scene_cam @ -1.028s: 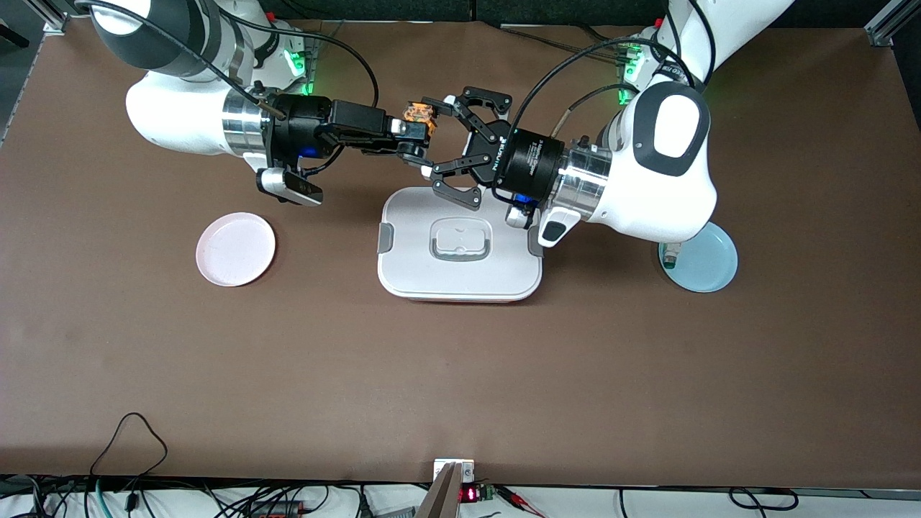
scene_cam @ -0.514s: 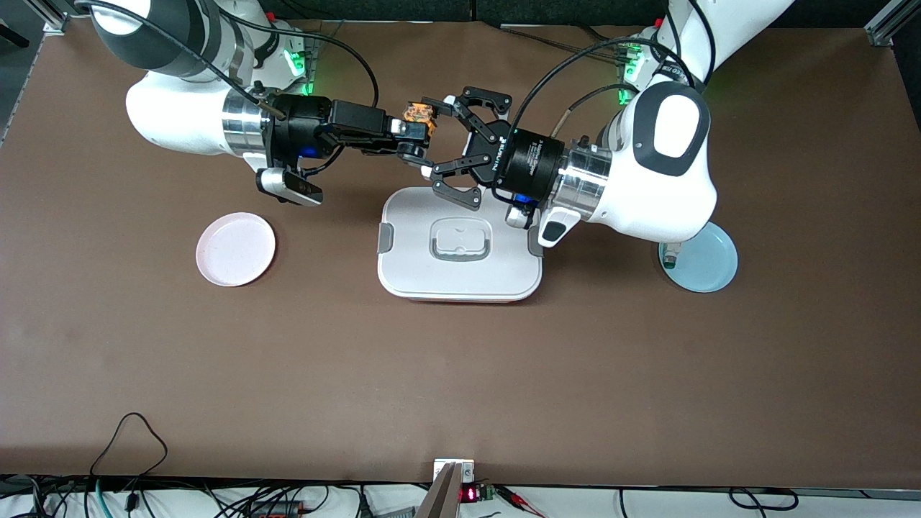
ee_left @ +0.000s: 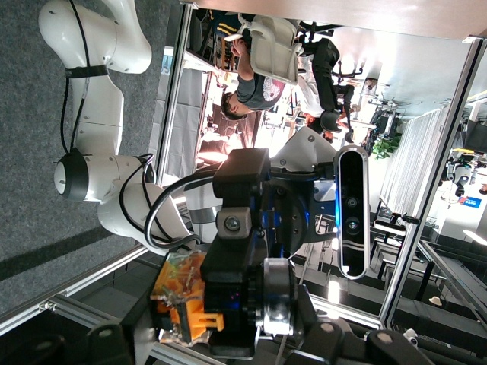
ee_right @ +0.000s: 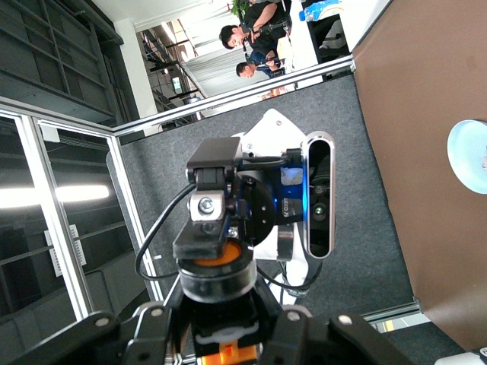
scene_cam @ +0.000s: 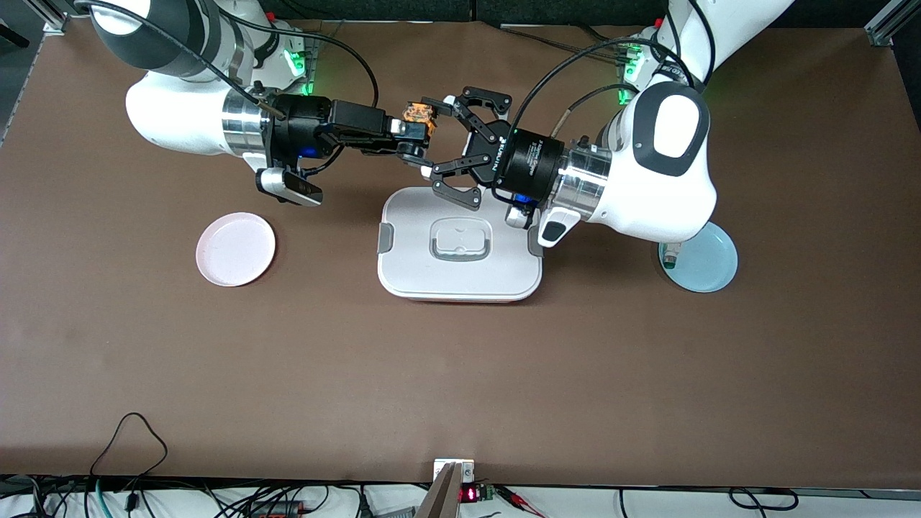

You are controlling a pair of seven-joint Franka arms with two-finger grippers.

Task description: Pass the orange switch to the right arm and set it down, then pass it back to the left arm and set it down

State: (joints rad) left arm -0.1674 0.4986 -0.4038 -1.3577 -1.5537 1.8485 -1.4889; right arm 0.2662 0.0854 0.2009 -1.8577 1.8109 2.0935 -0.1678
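Observation:
The orange switch hangs in the air, with my right gripper shut on it over the strip of table between the box and the arms' bases. In the right wrist view its orange face shows between my right gripper's fingers. My left gripper faces it, with one finger on each side of the switch and still gripping it. In the left wrist view the orange switch fills the gap of my left gripper. The white lidded box lies on the table below both hands.
A pink plate lies toward the right arm's end of the table. A blue plate lies toward the left arm's end, partly under that arm, with a small white-and-green part on it. Cables run along the table's front edge.

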